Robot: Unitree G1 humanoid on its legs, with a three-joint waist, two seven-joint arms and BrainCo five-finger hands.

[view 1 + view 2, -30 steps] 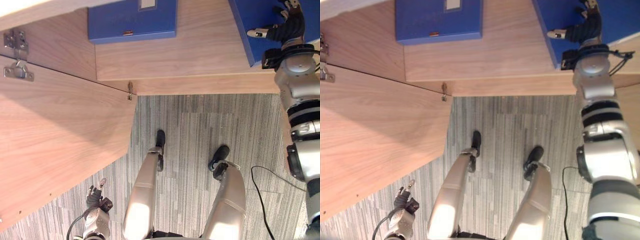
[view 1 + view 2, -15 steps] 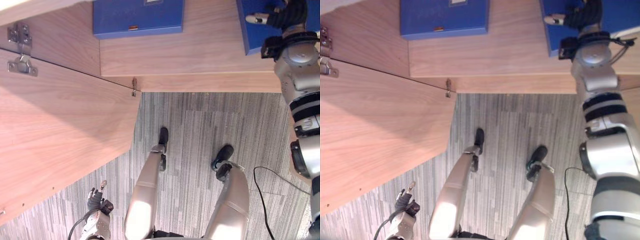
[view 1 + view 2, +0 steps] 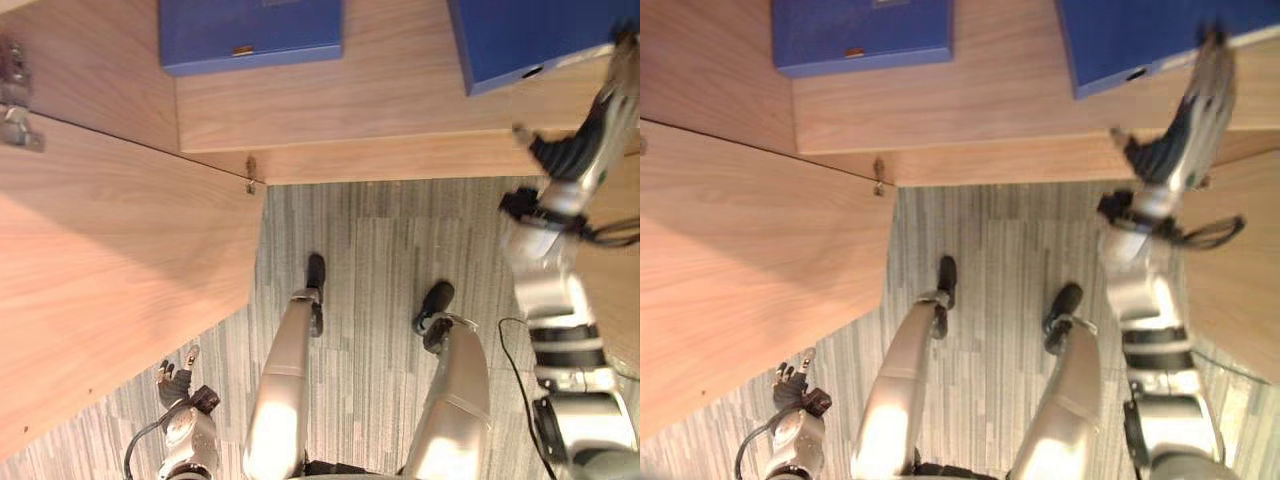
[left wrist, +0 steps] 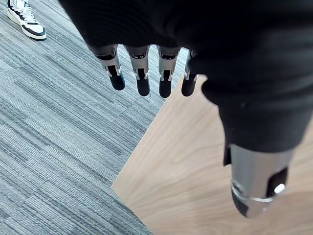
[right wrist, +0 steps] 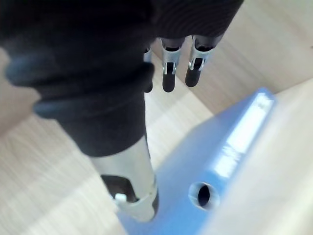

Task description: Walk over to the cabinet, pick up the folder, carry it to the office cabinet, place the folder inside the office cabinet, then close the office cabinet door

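Wooden shelf (image 3: 400, 95) runs across the top of the eye views, light wood grain, its front edge facing the floor. Two things lie on it. Blue folder (image 3: 250, 35) at upper left, flat, cut by the top edge of the frame, with a small orange mark on its near edge. Second blue folder (image 3: 520, 40) at upper right, also cut by the top edge, its pale spine with a round hole turned to the shelf's front edge. The two are well apart, bare wood between. Below the shelf is a grey striped carpet floor (image 3: 380, 240). In the left wrist view a white and black sneaker (image 4: 27, 22) stands on the carpet at upper left.
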